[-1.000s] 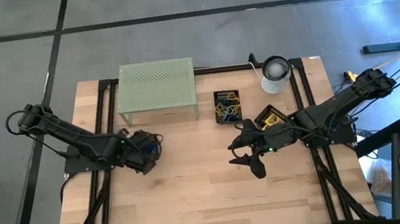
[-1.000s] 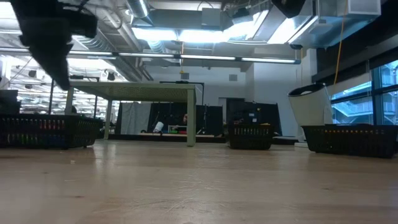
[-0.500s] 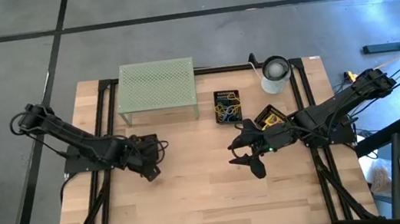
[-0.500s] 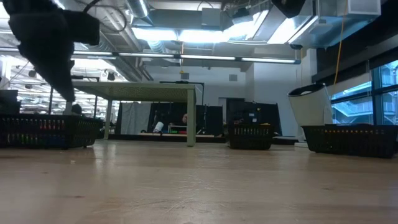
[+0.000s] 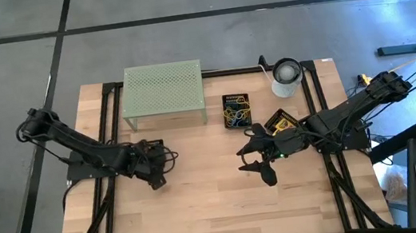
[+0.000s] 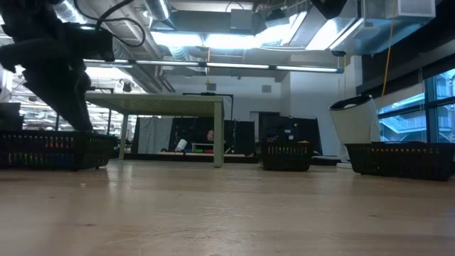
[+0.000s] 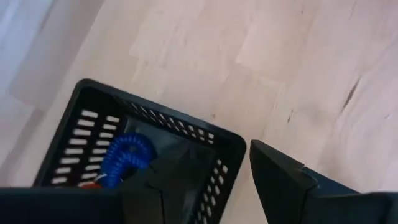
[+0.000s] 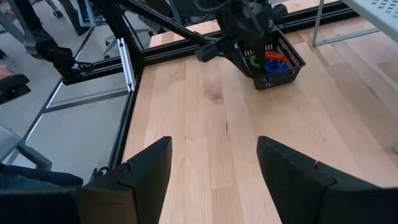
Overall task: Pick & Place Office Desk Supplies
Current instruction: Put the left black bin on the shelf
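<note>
Could easily snag and tip the black basket (image 7: 186,134) of loop clips (image 7: 126,157) on the table's (image 5: 205,213) left if the part-open left gripper (image 5: 156,165) straddling its wall drifts sideways; right gripper (image 5: 256,164) part open mid-table, empty.

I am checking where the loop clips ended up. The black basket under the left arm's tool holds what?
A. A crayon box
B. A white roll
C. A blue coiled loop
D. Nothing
C: in the left wrist view a blue coiled loop lies inside the black basket, under the left tool.
</note>
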